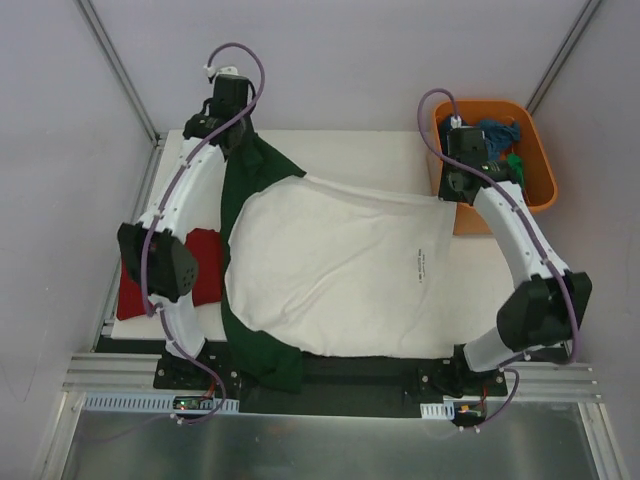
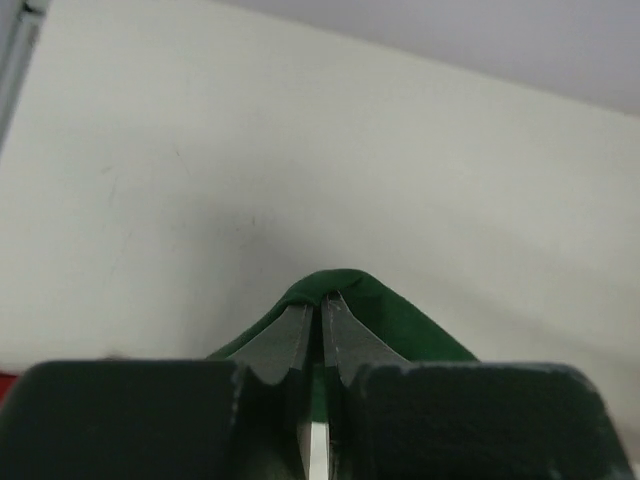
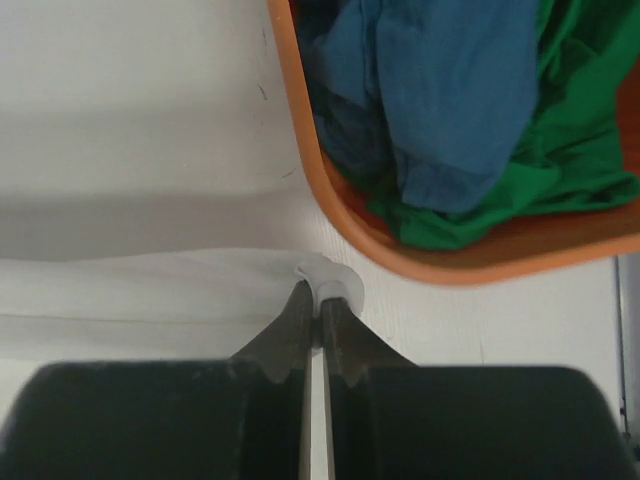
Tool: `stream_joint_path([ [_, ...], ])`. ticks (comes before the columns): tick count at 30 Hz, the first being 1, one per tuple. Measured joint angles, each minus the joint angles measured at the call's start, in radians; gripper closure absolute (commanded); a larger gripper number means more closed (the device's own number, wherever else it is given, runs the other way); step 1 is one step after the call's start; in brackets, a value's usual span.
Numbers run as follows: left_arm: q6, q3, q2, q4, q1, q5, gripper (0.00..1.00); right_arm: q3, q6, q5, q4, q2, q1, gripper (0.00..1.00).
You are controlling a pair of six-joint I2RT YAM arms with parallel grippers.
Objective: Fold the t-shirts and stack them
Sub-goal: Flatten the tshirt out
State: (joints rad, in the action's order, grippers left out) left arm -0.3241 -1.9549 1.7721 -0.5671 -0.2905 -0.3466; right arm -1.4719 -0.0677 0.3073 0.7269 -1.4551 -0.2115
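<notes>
You had both arms rising from their bases at the bottom of the top view, each bent at an elbow that stuck outward, the left one at the left edge of the table [image 1: 370, 150] and the right one at the lower right, with both forearms reaching away toward the upper part of the frame. Between them the white t-shirt [image 1: 340, 270] lay spread over the middle of the table, its pale side up and softly rumpled, with a small line of dark lettering right of centre. One dark green sleeve lay at the bottom edge and another ran up the left side. Just left of it, partly under your left elbow, the dark red t-shirt [image 1: 207, 265] lay as a flat block. At the upper left, your left gripper [image 2: 322, 300] had its fingers pressed together on a raised fold of the green sleeve [image 2: 400, 325]. At the upper right, your right gripper [image 3: 316, 292] pinched a small bunch of the white cloth at the shirt's far right corner, just beside the orange tub [image 3: 300, 130]. Inside the tub, a blue t-shirt [image 3: 440, 90] lay crumpled on a green t-shirt [image 3: 580, 150].
</notes>
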Motion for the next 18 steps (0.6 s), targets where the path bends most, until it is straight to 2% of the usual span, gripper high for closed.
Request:
stream_joint_path([
  [4, 0.0, 0.001, 0.193, -0.014, 0.022, 0.08, 1.0, 0.002, 0.002, -0.024, -0.056, -0.183, 0.03, 0.99],
  [8, -0.003, 0.001, 0.278, -0.017, 0.021, 0.139, 1.0, -0.002, 0.001, -0.04, -0.073, -0.269, 0.034, 0.99],
  [13, -0.016, 0.039, 0.259, 0.002, 0.019, 0.164, 1.0, -0.012, 0.001, -0.046, -0.095, -0.274, 0.035, 0.99],
  [18, -0.047, 0.2, 0.163, 0.012, 0.019, 0.193, 1.0, 0.004, 0.003, -0.042, -0.098, -0.249, 0.037, 0.99],
])
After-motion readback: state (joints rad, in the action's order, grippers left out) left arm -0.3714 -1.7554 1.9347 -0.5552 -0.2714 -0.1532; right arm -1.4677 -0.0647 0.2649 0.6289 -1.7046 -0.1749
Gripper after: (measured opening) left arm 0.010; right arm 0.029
